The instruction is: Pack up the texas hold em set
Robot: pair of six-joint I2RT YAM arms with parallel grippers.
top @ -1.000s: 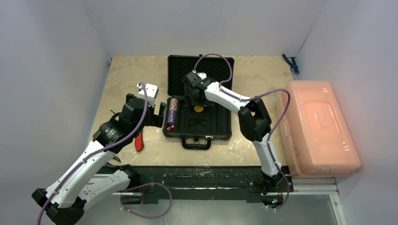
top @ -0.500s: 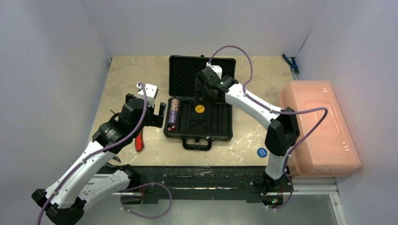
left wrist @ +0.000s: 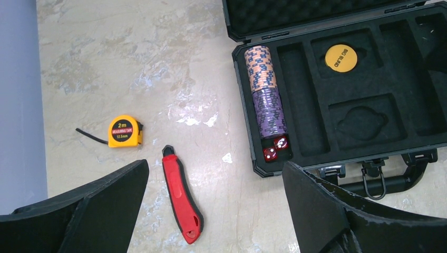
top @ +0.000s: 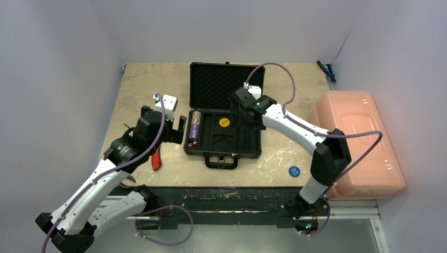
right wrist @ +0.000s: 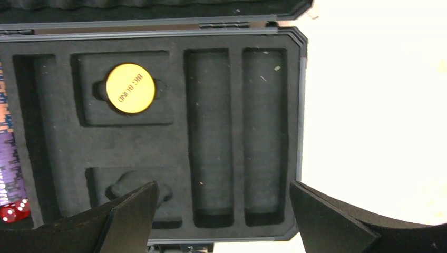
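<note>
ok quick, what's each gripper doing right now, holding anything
Left gripper: open, holding nothing.
Right gripper: open, holding nothing.

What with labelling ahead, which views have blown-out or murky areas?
Right wrist: the table beside the case is blown out to white, though the yellow disc reads clearly. Left wrist: evenly lit and sharp. Top external: the bin glows pink and looks washed out.
</note>
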